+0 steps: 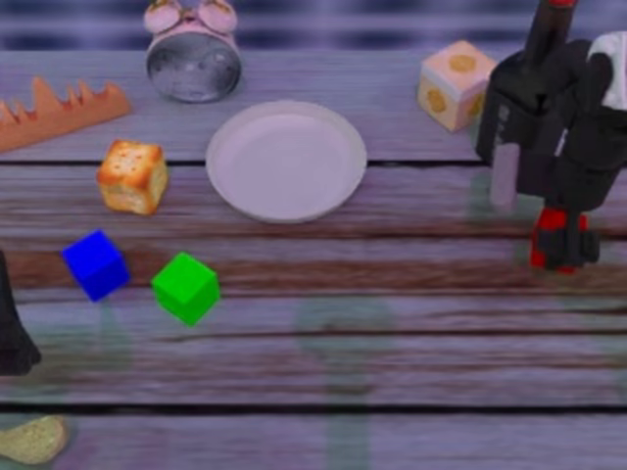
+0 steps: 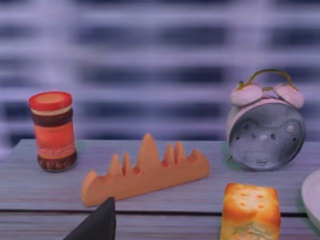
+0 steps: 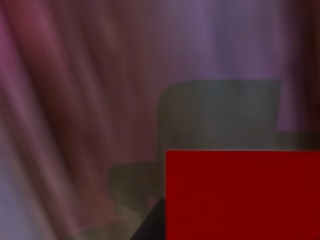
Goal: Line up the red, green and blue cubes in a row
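My right gripper (image 1: 563, 240) has its jaws closed on the red cube (image 1: 560, 238) at the counter's right side, the cube's flat red face filling the lower right of the right wrist view (image 3: 242, 195). I judge the cube light, rigid and smooth-sided, best pinched square across two opposite faces near mid-height so it cannot twist or slip. Well to the left, the green cube (image 1: 186, 287) and blue cube (image 1: 96, 264) sit near each other on the wooden counter (image 1: 392, 372), both free to be gripped the same way. My left gripper (image 1: 15, 338) is parked at the counter's left edge; I cannot tell how its jaws stand. A white plate (image 1: 286, 161) lies behind the cubes.
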Available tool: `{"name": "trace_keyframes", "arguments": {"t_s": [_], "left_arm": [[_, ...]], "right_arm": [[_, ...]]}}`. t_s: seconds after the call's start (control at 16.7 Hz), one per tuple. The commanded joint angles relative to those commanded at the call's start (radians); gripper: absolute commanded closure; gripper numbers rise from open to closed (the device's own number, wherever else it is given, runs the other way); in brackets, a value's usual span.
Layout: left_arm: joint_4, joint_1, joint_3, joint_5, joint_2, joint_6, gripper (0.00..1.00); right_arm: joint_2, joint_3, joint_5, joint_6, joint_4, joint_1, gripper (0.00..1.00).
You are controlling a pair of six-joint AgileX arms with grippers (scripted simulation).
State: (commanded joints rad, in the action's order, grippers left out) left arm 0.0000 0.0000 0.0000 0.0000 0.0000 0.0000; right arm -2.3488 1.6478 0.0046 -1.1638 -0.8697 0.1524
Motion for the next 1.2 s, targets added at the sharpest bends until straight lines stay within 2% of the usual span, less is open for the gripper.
{"name": "trace_keyframes", "arguments": {"t_s": [0.42,0.84,1.2], "left_arm": [[0.000,0.000,0.000,0.000,0.000,0.000,0.00],[0.000,0.000,0.000,0.000,0.000,0.000,0.00],[0.000,0.000,0.000,0.000,0.000,0.000,0.00]], "right_arm": [[0.039,0.011,-0.003,0.012,-0.046,0.002,1.00],[0.118,0.132,-0.004,0.012,-0.251,0.008,1.00],[0.109,0.149,-0.004,0.022,-0.263,0.017,1.00]]}}
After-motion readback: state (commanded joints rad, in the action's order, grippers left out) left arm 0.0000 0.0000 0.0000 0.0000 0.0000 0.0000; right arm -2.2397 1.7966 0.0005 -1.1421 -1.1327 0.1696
